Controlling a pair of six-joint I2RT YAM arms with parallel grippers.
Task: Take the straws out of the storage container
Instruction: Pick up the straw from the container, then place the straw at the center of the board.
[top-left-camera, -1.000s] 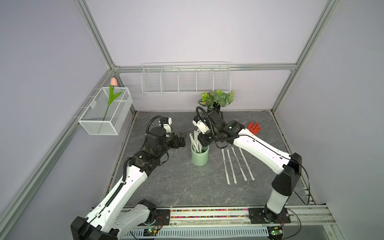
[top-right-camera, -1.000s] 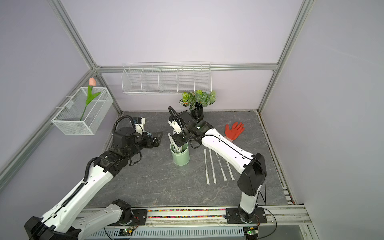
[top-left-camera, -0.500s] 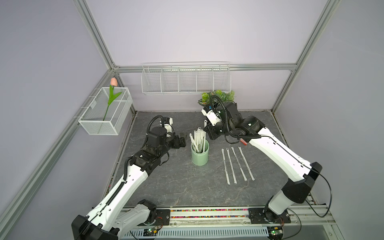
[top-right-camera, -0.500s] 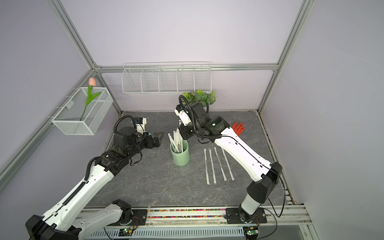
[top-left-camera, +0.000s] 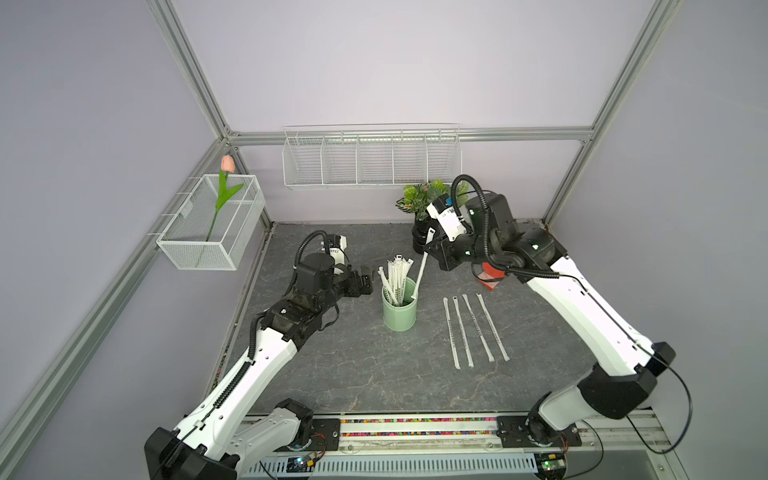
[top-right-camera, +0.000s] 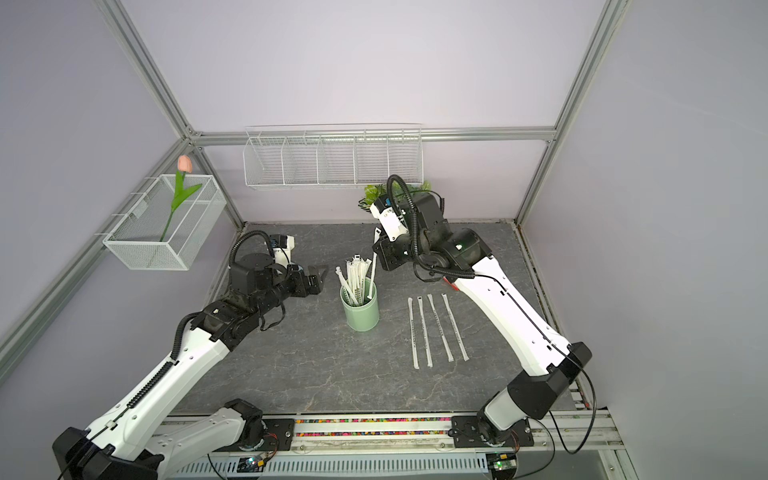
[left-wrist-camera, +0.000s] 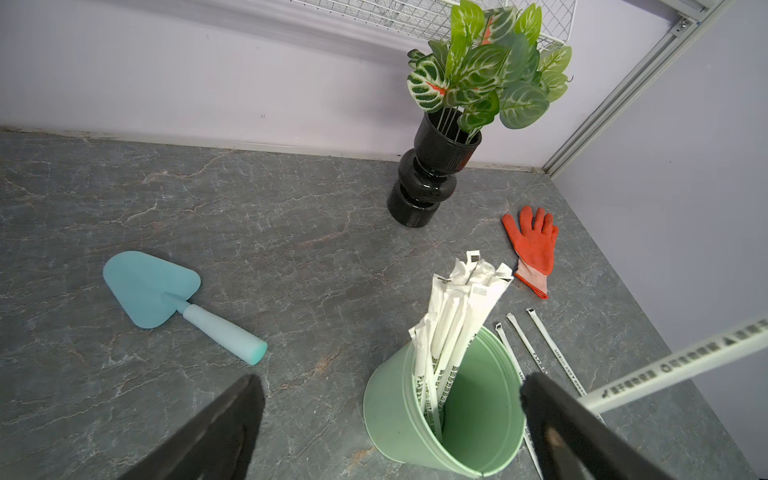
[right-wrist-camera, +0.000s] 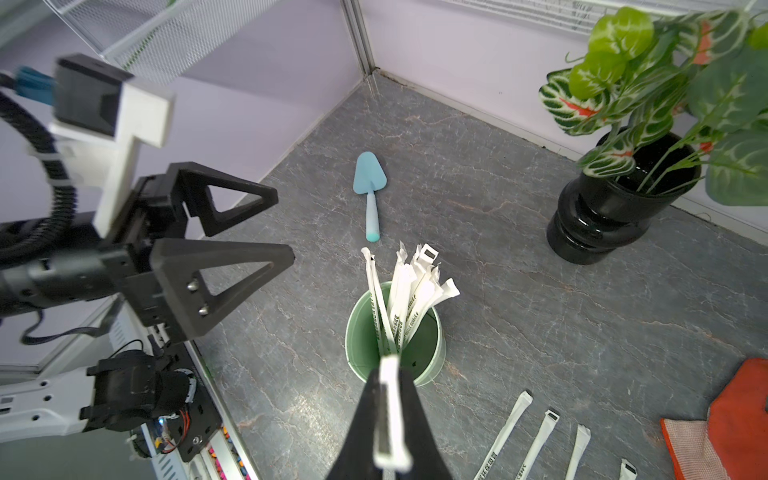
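**Fifth straw nearly drawn out of the container**

Left of centre in both top views, the left end effector (top-right-camera: 322, 277) is seen spread wide and empty. It is parked just beside the storage container (top-left-camera: 399, 320) and not touching it. No shift from a second ago is noted.

The container is stood upright at mid-frame on the counter (top-left-camera: 353, 374). The bulk of the straws (top-left-camera: 395, 276) is still fanned out inside it, leaning toward the upper left.

Just right of that bundle, a single straw (top-left-camera: 419, 274) is held slanted. Its upper end is pinched, and its lower end is apparently still inside the rim.

The right end effector (right-wrist-camera: 390, 376) is clenched on that straw; in the right wrist view the wrapper is seen squeezed tight in it. A second ago this end effector was low over the container mouth. It has since been raised and pulled toward the upper right, and the straw has been dragged most of the way out.

Further right, four straws (top-left-camera: 473, 328) are laid in a row on the counter, well apart from the container.

This pull is judged nearly finished, with a little more lift needed before the straw can be laid by the row. With most straws still inside, the task is judged far from done.
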